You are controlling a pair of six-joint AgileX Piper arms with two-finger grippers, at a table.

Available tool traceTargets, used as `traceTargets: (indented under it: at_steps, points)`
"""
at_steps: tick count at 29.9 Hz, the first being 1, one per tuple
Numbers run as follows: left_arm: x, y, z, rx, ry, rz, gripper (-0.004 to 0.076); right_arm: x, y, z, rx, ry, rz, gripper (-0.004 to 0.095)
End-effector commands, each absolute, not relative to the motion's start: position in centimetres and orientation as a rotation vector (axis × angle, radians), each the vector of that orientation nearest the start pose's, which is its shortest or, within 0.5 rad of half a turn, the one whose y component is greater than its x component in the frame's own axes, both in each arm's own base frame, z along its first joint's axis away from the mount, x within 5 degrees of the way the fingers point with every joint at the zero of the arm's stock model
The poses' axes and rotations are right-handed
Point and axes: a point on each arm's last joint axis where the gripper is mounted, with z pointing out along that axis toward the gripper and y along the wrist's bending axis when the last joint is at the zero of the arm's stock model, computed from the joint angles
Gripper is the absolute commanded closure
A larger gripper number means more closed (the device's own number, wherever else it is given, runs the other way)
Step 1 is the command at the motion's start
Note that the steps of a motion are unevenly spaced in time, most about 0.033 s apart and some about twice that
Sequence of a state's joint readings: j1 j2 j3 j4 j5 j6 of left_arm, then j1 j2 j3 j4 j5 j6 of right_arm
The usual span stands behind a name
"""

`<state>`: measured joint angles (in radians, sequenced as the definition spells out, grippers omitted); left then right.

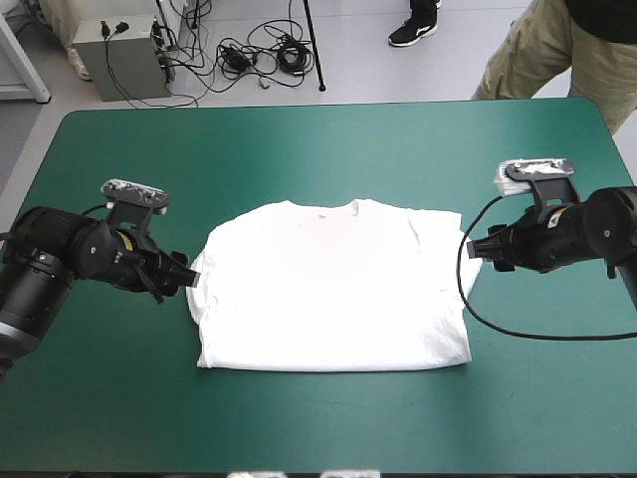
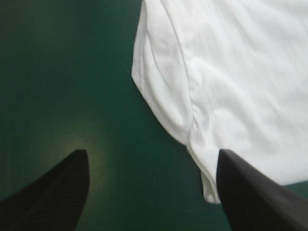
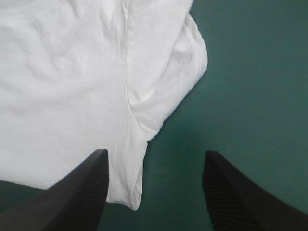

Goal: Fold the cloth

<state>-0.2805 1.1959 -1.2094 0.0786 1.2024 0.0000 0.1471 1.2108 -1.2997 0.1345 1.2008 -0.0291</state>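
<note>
Our left gripper [image 2: 153, 153] hangs with its black fingers spread wide, one over the T-shirt [image 1: 333, 289] just inside its left sleeve [image 2: 163, 86]. Our right gripper [image 3: 156, 153] is spread likewise at the right sleeve [image 3: 168, 82]. Neither holds anything. We judge the grasp goes best if both come down together, straddle the cloth's edge at matching spots and pinch every layer, so the fold lifts evenly. The T-shirt lies flat mid-table on the teal-green cover [image 1: 328, 149], collar toward the far edge, hem toward us, sleeves lying close against the body, only faintly wrinkled.

White T-shirt [image 1: 333, 289] flat on teal-green table [image 1: 318, 418]
</note>
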Motion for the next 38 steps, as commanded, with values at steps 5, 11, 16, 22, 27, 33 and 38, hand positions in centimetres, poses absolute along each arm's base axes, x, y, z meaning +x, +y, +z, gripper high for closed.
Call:
traceTargets:
  at_steps: [5, 11, 16, 22, 27, 33, 38]
  points:
    - [23.7, -3.9, 38.4, 0.210, 2.599, -0.058, 0.0196, 21.7, 4.2, 41.6, -0.198, 2.478, 0.226, 0.0372]
    - [27.0, -4.1, 35.2, 0.231, 2.703, -0.066, 0.0196, 21.7, 4.2, 41.7, -0.197, 2.474, 0.225, 0.0372]
    - [29.2, -4.3, 32.3, 0.247, 2.804, -0.038, 0.0196, 21.7, 4.2, 41.6, -0.198, 2.476, 0.225, 0.0372]
    - [31.0, -4.6, 29.6, 0.270, 2.870, -0.033, 0.0205, 21.7, 4.2, 41.6, -0.198, 2.476, 0.225, 0.0372]
    - [32.2, -4.6, 27.5, 0.259, 2.928, -0.038, 0.0276, 21.6, 4.2, 41.6, -0.199, 2.481, 0.225, 0.0372]
    - [33.6, -4.8, 24.9, 0.264, 2.980, -0.030, 0.0315, 21.6, 4.2, 41.6, -0.199, 2.486, 0.225, 0.0372]
    - [34.2, -5.0, 22.9, 0.254, 3.040, -0.060, 0.0338, 21.6, 4.2, 41.6, -0.199, 2.486, 0.225, 0.0372]
